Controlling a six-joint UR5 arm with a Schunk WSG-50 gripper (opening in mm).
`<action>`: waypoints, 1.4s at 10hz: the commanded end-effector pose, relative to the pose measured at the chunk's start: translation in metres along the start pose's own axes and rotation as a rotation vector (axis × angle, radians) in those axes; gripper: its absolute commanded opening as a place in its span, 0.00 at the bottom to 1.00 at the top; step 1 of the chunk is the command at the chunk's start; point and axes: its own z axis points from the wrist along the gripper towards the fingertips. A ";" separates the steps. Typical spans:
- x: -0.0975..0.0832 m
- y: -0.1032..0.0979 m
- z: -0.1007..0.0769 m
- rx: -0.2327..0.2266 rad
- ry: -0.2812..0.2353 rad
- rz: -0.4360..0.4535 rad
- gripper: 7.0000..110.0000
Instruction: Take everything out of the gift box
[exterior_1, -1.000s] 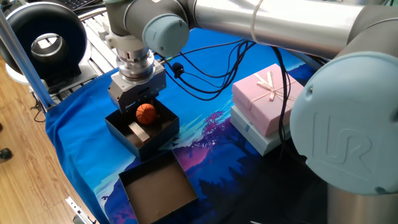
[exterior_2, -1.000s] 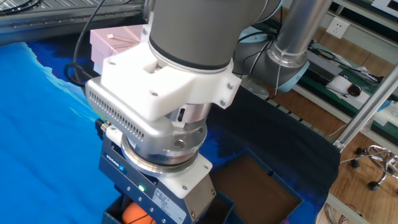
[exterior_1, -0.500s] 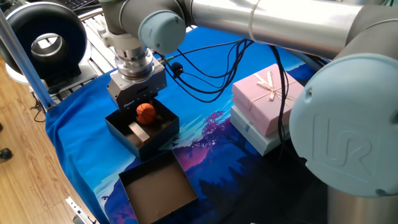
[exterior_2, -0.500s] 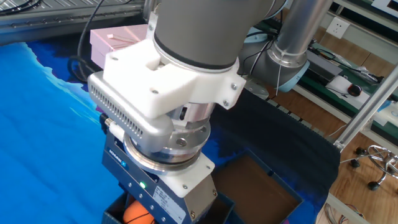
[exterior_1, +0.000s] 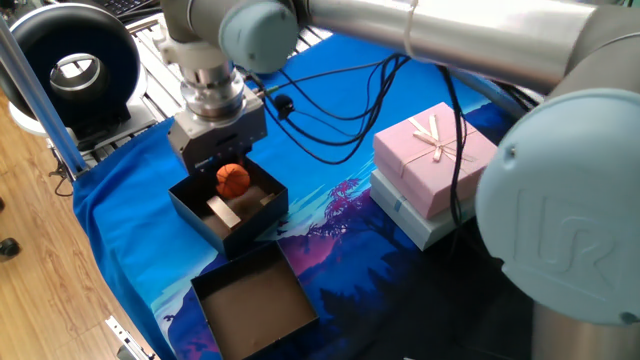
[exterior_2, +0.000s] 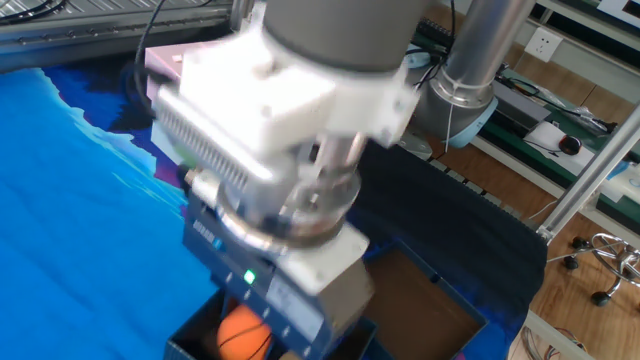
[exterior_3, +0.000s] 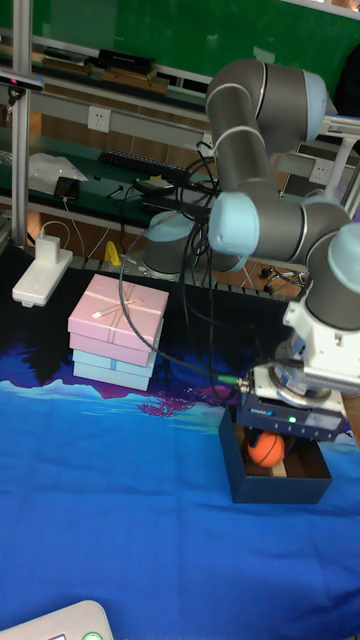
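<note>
The black gift box (exterior_1: 205, 222) stands on the blue cloth, also visible in the tall fixed view (exterior_3: 275, 488). My gripper (exterior_1: 230, 168) hangs over the box's back half, shut on the small orange basketball-patterned ball (exterior_1: 234, 180). The ball is held at about rim height (exterior_3: 264, 450) and shows under the blurred gripper body (exterior_2: 245, 333). A flat pale wooden bar (exterior_1: 222, 210) lies on the box floor. A small tan cube (exterior_1: 263, 200) sits near the right wall. My fingertips are mostly hidden by the gripper body.
A shallower brown-walled tray (exterior_1: 255, 300) lies just in front of the gift box. A pink box with a ribbon bow (exterior_1: 432, 150) sits on a pale blue box to the right. Black cables (exterior_1: 330, 110) hang over the cloth behind the box.
My gripper has risen a little with the ball between its fingers. The ball has come up from deeper in the box. The bar and cube have not moved.
</note>
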 end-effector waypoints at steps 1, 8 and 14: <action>0.022 -0.014 -0.042 -0.022 0.047 -0.031 0.00; -0.008 -0.116 -0.030 0.061 0.008 -0.228 0.00; -0.026 -0.151 0.028 -0.006 -0.030 -0.302 0.00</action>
